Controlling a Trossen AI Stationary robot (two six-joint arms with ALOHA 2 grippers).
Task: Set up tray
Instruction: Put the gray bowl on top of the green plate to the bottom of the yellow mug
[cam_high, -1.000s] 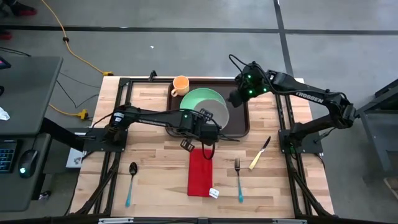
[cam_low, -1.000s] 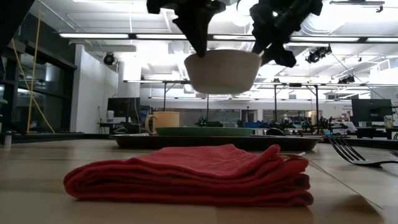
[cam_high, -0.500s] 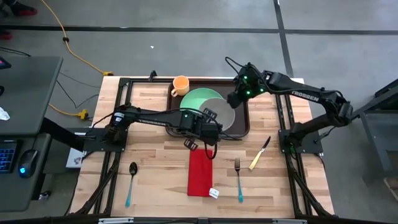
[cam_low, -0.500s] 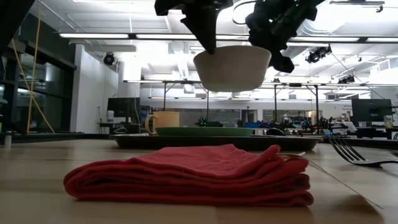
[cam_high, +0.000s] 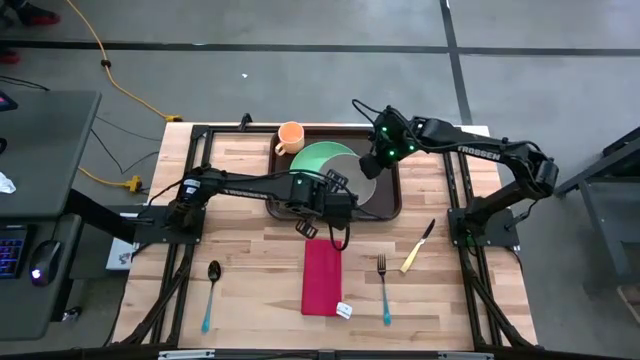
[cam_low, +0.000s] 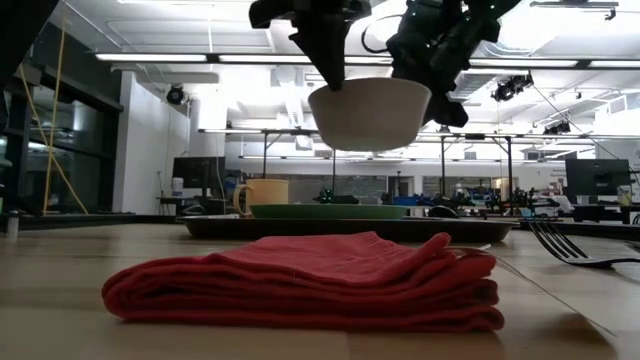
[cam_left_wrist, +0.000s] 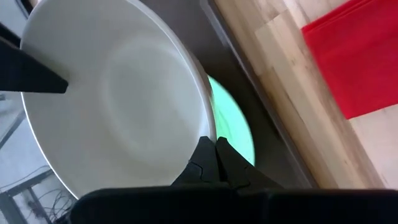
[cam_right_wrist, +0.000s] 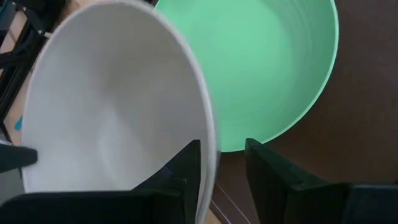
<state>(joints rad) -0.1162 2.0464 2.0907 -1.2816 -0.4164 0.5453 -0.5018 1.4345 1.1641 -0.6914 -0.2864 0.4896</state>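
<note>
White ceramic, held by its rim: the bowl (cam_low: 369, 112) hangs in the air above the tray (cam_high: 387, 196), pinched on one side by the left gripper (cam_high: 335, 190), whose fingers are clamped tight on the edge. On the opposite side of the rim, the right gripper (cam_right_wrist: 222, 163) has its jaws parted and straddling the wall of the bowl, one finger inside and one outside, not yet pressed shut.

The risk, as I judge it, lies in this double contact. If the left fingers let go before the right ones close, the bowl drops onto the green plate (cam_high: 322, 155) lying in the tray beneath it. If the right jaws close off-centre or the two arms pull apart, the bowl could twist and slip out of the single-edge pinch.

The tray sits at the far edge of the table, directly under both grippers, with the orange mug (cam_high: 290, 136) at its far-left corner. Nearer than the tray lie the red napkin (cam_high: 322, 276), the fork (cam_high: 383, 288), the knife (cam_high: 417, 247) and the spoon (cam_high: 211, 293), all outside it.
</note>
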